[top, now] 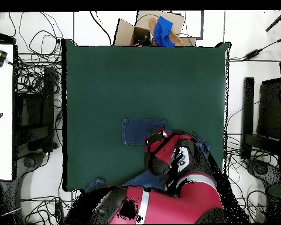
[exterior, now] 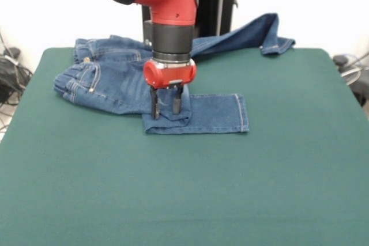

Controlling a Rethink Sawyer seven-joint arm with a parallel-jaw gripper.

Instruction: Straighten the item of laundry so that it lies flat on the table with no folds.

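The item of laundry [exterior: 115, 79], a small pair of blue denim jeans, lies crumpled on the far half of the green table [exterior: 184, 188]. Its waistband is bunched at the left. One leg [exterior: 216, 113] is folded across to the right and lies flat. The other leg [exterior: 253, 33] trails over the far edge. My gripper [exterior: 165, 105] points steeply down at the fold of the near leg, open, with its fingertips on the denim and cloth between them. In the overhead view the arm hides most of the jeans [top: 144, 130]; the folded leg and part of the other leg show on the table [top: 143, 82].
A cardboard box [top: 137, 32] holding a blue thing stands beyond the table's far edge in the overhead view. Cables [top: 37, 64] lie on the floor at both sides. A white desk [top: 2, 111] is on the left and dark equipment [top: 266, 117] on the right.
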